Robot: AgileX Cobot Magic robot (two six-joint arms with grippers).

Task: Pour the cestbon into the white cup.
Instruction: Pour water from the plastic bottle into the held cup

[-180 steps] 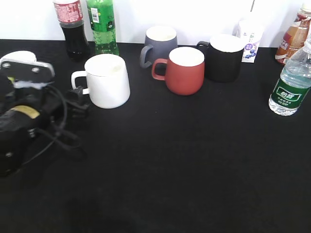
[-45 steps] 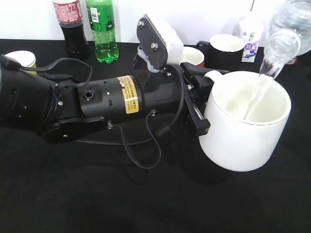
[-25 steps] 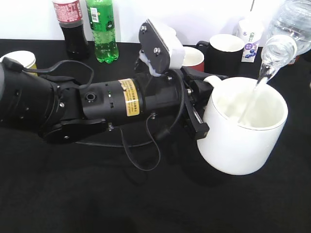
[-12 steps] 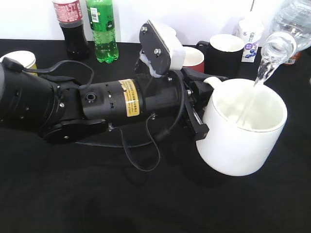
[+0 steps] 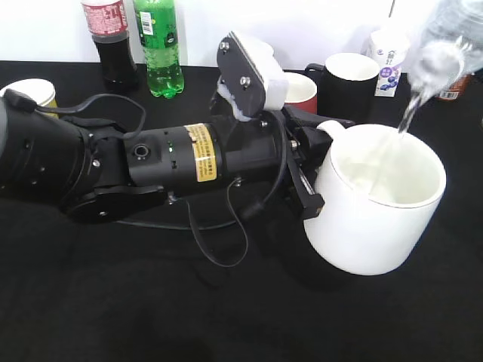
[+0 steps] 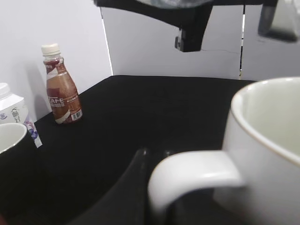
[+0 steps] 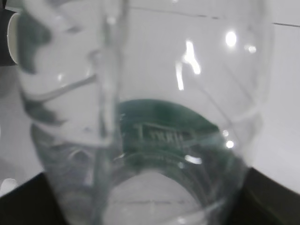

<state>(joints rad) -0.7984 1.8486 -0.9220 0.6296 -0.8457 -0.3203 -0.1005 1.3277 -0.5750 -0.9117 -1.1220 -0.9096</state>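
White cup is nearest, lifted off the black worktop & tilted toward the right. Left pincer is clamped on its handle side; the handle loop fills the left wrist view w/ a dark finger just beside it. Cestbon is tipped mouth-down at top right, above & just behind the rim, thin stream falling inside. Right pincer is visible only at the lower corners of its wrist view; the right wrist view is filled by clear plastic & green label close up, so it probably has the bottle, but how far closed I can't tell.

To do it well, I'd say: keep the mouth over the cup's middle, tilt slowly, hold the cup steady, stop short of the rim.

Count: 1 yellow-banded cup far left. Back row: 1 red mug, 1 black mug, 1 cola bottle, 1 green soda bottle, 1 small carton, 1 brown drink bottle.
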